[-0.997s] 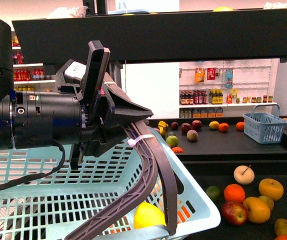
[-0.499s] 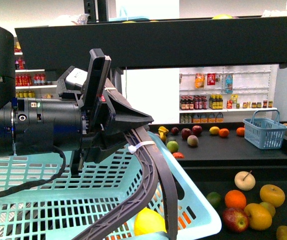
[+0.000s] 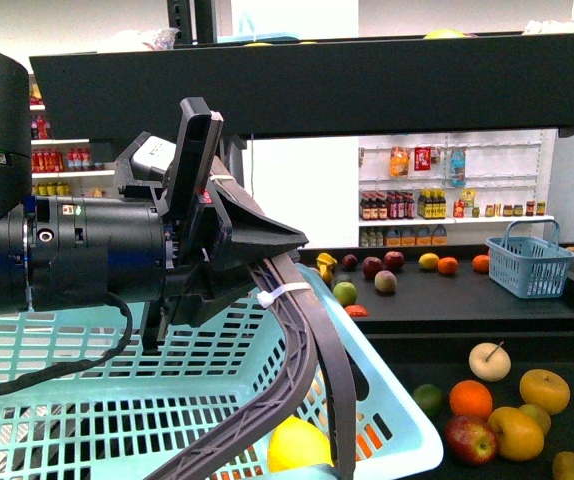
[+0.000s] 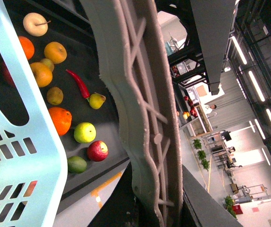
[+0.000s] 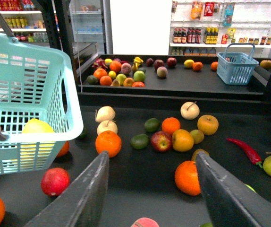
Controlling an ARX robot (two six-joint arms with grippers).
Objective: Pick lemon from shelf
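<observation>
The shelf [image 3: 487, 300] carries loose fruit, and a light blue basket [image 3: 87, 400] hangs over its near edge. The lemon [image 3: 297, 442] already lies in the basket's near corner, and next comes lifting the basket by its handle. The left gripper [image 3: 312, 420] reaches level over the basket, its spread unclear; the right gripper [image 5: 149, 194] hovers spread, empty.

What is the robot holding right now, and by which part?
The basket, by the left gripper. The left gripper holds the basket's grey handle, and the lemon lies in the basket. The right gripper is open and empty.
</observation>
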